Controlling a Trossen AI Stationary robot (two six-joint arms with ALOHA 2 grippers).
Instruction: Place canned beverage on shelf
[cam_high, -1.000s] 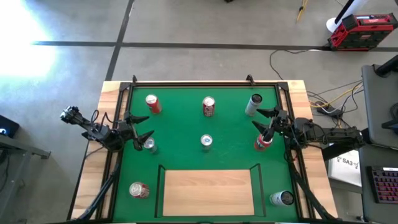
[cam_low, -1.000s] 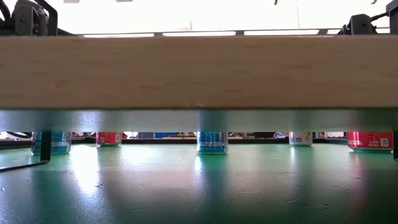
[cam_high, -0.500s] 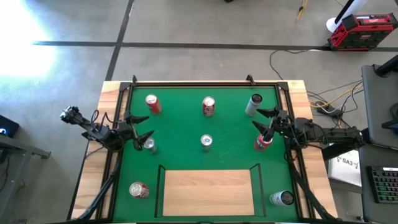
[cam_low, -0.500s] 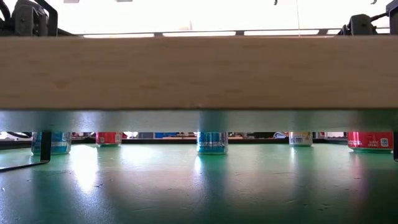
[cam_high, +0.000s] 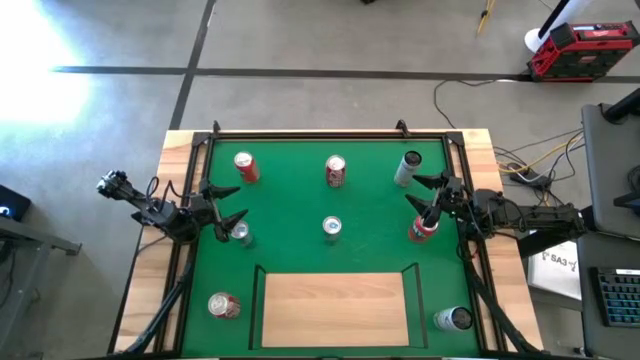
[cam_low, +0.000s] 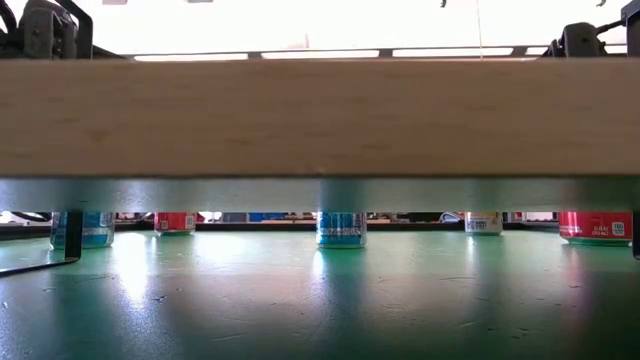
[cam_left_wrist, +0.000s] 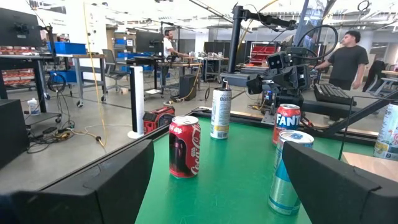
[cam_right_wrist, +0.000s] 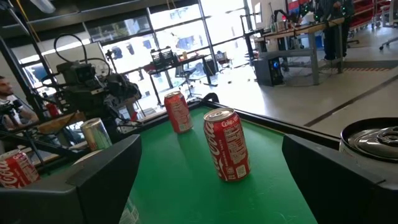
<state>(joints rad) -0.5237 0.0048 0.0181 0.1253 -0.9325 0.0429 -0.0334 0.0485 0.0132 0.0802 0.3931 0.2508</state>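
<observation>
Several beverage cans stand on the green mat (cam_high: 330, 200): red ones (cam_high: 245, 166) (cam_high: 335, 171), a silver one (cam_high: 407, 168) and a blue-silver one (cam_high: 331, 228). The shelf (cam_high: 335, 308), a pale wood board with a thin black rail, lies at the mat's near edge with nothing on it. My left gripper (cam_high: 228, 205) stands open at the mat's left edge, right beside a blue-silver can (cam_left_wrist: 291, 171). My right gripper (cam_high: 424, 193) stands open at the right edge, beside a red can (cam_high: 423, 228). Neither holds anything.
A red can (cam_high: 223, 305) stands left of the shelf and a black-and-white can (cam_high: 453, 319) stands right of it. In the low view the shelf's board edge (cam_low: 320, 115) fills the upper picture. People stand in the room beyond the table.
</observation>
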